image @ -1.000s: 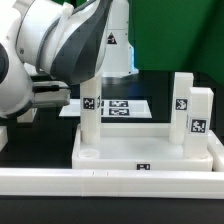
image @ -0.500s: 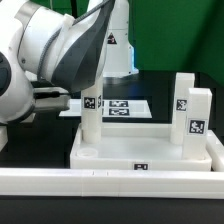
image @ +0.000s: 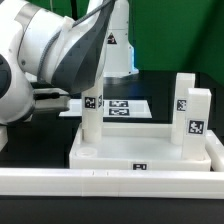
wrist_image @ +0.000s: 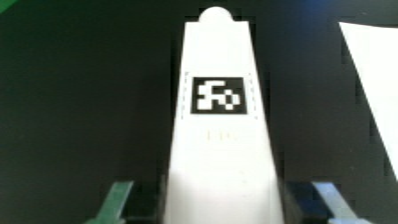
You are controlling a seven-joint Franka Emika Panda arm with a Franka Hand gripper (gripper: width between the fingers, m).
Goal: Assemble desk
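The white tray-like tabletop (image: 150,158) lies on the black table. A white leg (image: 92,118) with a square tag stands upright at its left corner on the exterior view's left; another leg, lying low over the black table, fills the middle of the wrist view (wrist_image: 221,130). My gripper (wrist_image: 222,203) straddles this other leg, left of the tabletop, with the dark finger pads against its sides, closing on it. In the exterior view the arm's bulk hides the fingers. Two more tagged legs (image: 183,98) (image: 200,118) stand upright on the tabletop's right side.
The marker board (image: 128,107) lies flat behind the tabletop. A long white rail (image: 110,183) runs along the front, close to the tabletop's near edge. The robot's base stands at the back centre.
The arm's upper bulk shifted and turned slightly over the left leg between the oldest frame and the later ones. The leg and its tag shifted slightly too.
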